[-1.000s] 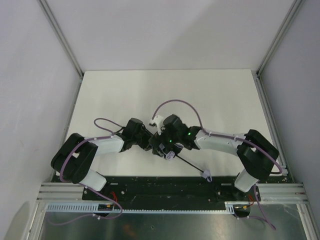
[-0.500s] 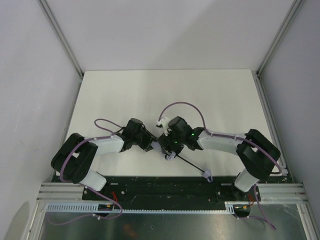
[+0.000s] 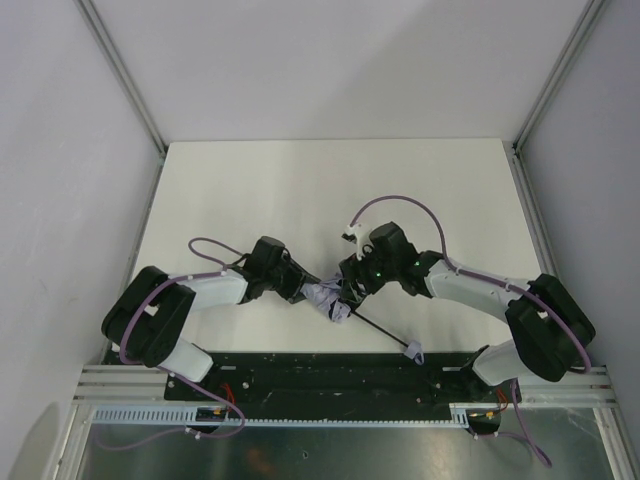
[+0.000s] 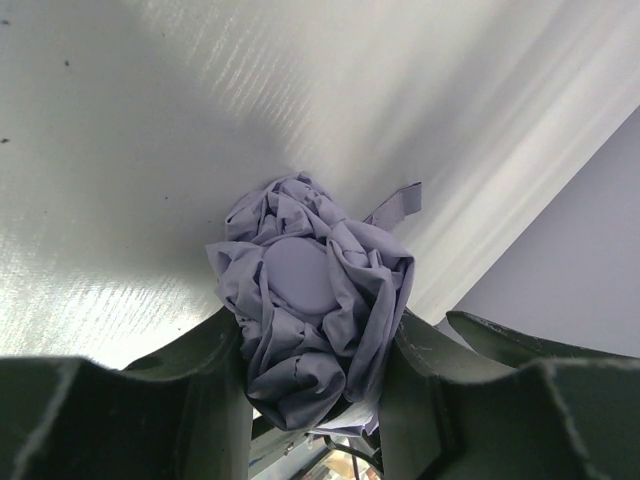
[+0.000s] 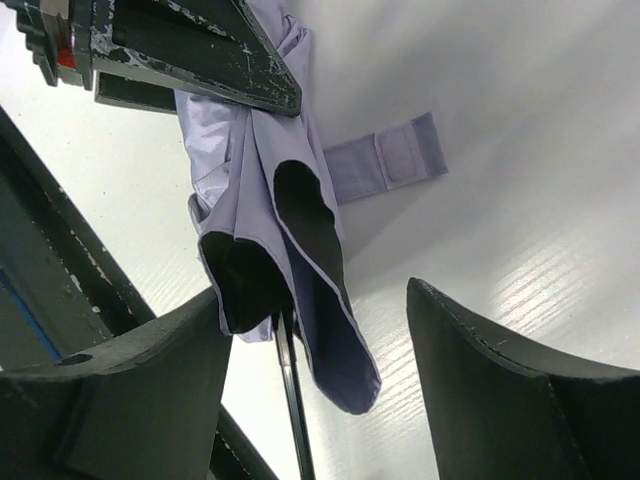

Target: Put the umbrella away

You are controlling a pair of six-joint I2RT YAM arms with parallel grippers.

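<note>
Lavender-grey umbrella [image 3: 325, 297] sits near the white table's [image 3: 300, 190] near edge; the left wrist view shows the left gripper [image 4: 310, 345] clamped on its bunched canopy, the right wrist view the right gripper [image 5: 315, 305] spread apart, holding nothing

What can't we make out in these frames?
1. Top view: umbrella handle too small for detail.
2. Top view: right fingers mostly hidden under their own wrist.
3. Left wrist: shaft hidden behind the bunched canopy.
4. Right wrist: shaft cut by bottom edge, handle out of frame.
</note>
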